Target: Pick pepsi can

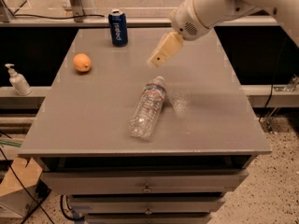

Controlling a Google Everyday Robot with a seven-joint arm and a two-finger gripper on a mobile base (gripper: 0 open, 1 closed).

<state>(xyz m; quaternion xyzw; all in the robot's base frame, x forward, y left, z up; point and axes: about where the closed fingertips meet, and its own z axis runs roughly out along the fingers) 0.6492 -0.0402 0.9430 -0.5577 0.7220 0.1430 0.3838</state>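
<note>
The pepsi can [118,28] is dark blue with white lettering and a silver top. It stands upright near the far left edge of the grey table [93,111]. My gripper [159,57] hangs above the middle of the table on a white arm that comes in from the upper right. It is to the right of the can and nearer the front, well apart from it, and holds nothing.
A clear plastic water bottle [147,107] lies on its side at the table's middle, just below the gripper. An orange [82,62] sits at the left. A white pump bottle [17,80] stands on a ledge left of the table. Drawers run under the tabletop.
</note>
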